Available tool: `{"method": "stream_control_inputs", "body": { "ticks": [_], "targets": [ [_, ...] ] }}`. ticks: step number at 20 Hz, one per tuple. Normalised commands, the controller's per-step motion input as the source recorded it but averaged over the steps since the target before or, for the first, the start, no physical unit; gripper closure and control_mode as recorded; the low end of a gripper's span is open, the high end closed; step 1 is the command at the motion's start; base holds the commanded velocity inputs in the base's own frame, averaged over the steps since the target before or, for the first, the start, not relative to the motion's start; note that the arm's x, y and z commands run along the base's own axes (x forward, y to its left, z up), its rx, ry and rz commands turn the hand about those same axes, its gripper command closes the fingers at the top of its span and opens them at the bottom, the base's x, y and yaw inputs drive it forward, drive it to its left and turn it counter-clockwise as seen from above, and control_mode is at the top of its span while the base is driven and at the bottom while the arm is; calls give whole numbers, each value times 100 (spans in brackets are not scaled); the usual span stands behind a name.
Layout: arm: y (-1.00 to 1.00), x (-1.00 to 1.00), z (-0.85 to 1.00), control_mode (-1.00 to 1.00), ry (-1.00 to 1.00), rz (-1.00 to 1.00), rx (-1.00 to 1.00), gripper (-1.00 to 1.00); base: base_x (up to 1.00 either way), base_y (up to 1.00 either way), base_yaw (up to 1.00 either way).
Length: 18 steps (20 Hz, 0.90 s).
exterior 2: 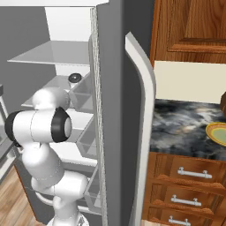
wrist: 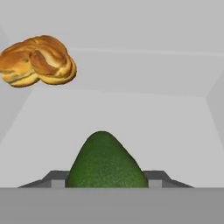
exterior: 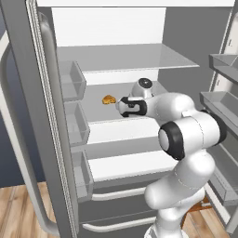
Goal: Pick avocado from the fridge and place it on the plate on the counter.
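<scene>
1. Dark green and pebbled, the avocado (wrist: 105,161) is sitting at 6 o'clock in the hand view, flanked on both sides by the dark fingertips (wrist: 154,176) of the hand (wrist: 105,180); whether they are pressing on the fruit or merely bracketing it, I cannot tell.
2. White arm links are reaching into the open fridge (exterior: 139,60) toward its middle shelf (exterior: 116,116), where the orange-brown pastry (exterior: 109,99) is lying at about 9 o'clock from the wrist.
3. Risk, as I judge it: the rounded skin is offering little to hold, so a loose or off-centre pinch could be squeezing the fruit out forward and rolling it toward the back wall.
4. Another risk: the pastry is near enough, at 10 o'clock in the hand view, that a sideways pull-out could be knocking it.
5. Withdrawal also looks tight, with door bins (exterior: 74,125) on the left and the door edge close in the right base view.
6. Hidden: the avocado's lower half and the contact points are being cut off at the bottom edge.
7. Far off, the plate (exterior 2: 217,133) is lying on the countertop (exterior 2: 185,128), cropped by the frame at 3 o'clock.
</scene>
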Motion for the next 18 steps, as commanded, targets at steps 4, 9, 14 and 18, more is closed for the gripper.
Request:
{"method": "stream_control_inputs", "body": {
  "ticks": [4, 9, 14, 18],
  "targets": [
    [-1, -88, 15, -100, -9, -6, 0, 100, 0, 0, 0],
    [0, -100, 39, -100, -9, -6, 0, 100, 0, 0, 0],
    [-2, -100, 88, -100, 0, -1, 4, 100, 0, 0, 0],
    [0, -86, 80, -100, 16, 0, 3, 100, 0, 0, 0]
  ]
}}
